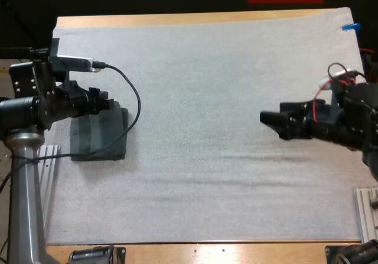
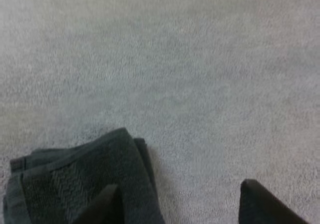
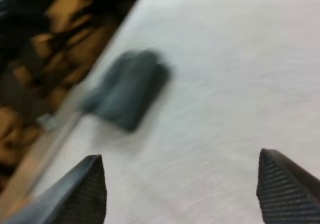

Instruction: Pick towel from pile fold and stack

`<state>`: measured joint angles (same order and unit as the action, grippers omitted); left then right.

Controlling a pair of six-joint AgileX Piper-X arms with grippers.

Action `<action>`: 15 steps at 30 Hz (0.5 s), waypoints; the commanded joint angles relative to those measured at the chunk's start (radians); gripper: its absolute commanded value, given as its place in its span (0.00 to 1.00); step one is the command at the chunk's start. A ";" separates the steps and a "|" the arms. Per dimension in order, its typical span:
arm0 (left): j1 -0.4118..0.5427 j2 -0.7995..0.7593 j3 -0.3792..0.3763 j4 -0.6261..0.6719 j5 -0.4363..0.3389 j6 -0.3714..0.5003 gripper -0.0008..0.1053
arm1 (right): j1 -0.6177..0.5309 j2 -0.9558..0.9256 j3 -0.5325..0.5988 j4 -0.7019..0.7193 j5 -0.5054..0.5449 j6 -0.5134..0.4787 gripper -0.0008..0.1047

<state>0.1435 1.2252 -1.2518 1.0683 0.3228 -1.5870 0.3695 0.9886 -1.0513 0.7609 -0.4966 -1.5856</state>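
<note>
While the left gripper (image 1: 106,101) hangs at the left side of the white mat (image 1: 207,69), the folded dark grey-green towel (image 1: 106,137) lies flat directly beneath and just in front of it, close to the mat's left edge. Seen from the left wrist, the two black fingers (image 2: 260,206) stand apart with nothing between them: one sits over the towel's rounded folded corner, the other over bare mat beside it. Neither visibly presses on the cloth. Layered edges show along the towel's side in that view.

The right gripper (image 1: 274,117) is well apart from the towel, over the right part of the mat and pointing toward the middle. In the right wrist view its fingers (image 3: 85,189) are spread wide, with plain mat between them and nothing held. Farther off in that view the towel lies near the mat's border, where the wooden bench (image 1: 177,19) shows as a strip alongside it.

The mat between the two grippers is bare, and it covers nearly all of the bench top.
</note>
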 commanded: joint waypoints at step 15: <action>-0.102 -0.070 0.005 0.004 -0.013 0.042 0.47 | -0.339 0.105 -0.017 0.000 0.074 -0.045 0.59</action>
<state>0.0451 1.1625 -1.2458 1.0683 0.3159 -1.5505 0.0284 1.1047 -1.0587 0.7601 -0.4197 -1.6185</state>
